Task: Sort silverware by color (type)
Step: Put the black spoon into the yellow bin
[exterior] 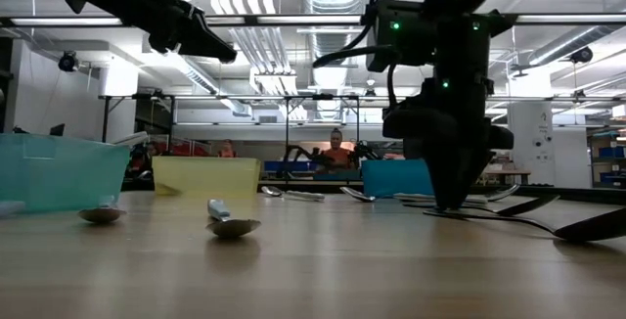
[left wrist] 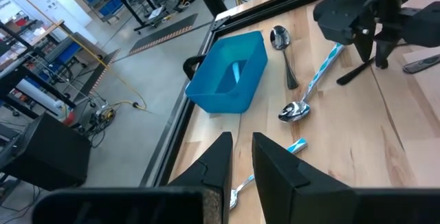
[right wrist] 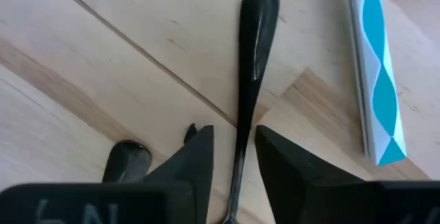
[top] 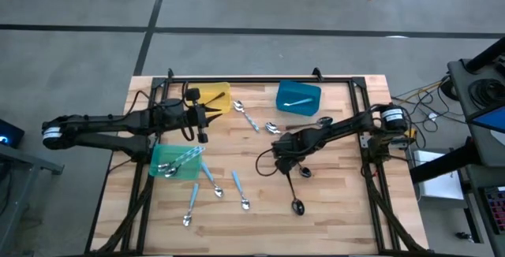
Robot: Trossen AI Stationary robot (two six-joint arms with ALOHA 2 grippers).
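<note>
1. Silverware lies scattered over the wooden counter (top: 331, 202); one black spoon (right wrist: 251, 59) runs lengthwise between the fingers of the right claw (right wrist: 234, 157), which is down at the counter with its fingers straddling the handle. The fingers (right wrist: 196, 157) stand narrowly apart on either side of it; whether they already pinch the handle cannot be told.
2. The right arm reaches in low from the counter's right edge, its claw (top: 286, 161) near the middle of the counter.
3. The left claw (top: 202, 128) hangs raised above the counter, holding nothing, its fingers (left wrist: 216, 162) close together with a slim gap.
4. Just beside the right claw lies a second dark spoon (right wrist: 126, 162), and off to its other side a blue-patterned handle (right wrist: 375, 73).
5. Beneath the left claw is the near edge of a yellow bin; a green bin (top: 175, 162) with silverware in it sits on the near side of it, and a blue bin (top: 298, 98) with one blue-handled piece stands beyond the right claw.
6. Blue-handled spoons (top: 238, 188) lie loose between the green bin and the right claw.
7. The low view shows the room behind, with a person (exterior: 337, 151) far off; in it the right claw (exterior: 452, 202) touches down among dark spoons.
</note>
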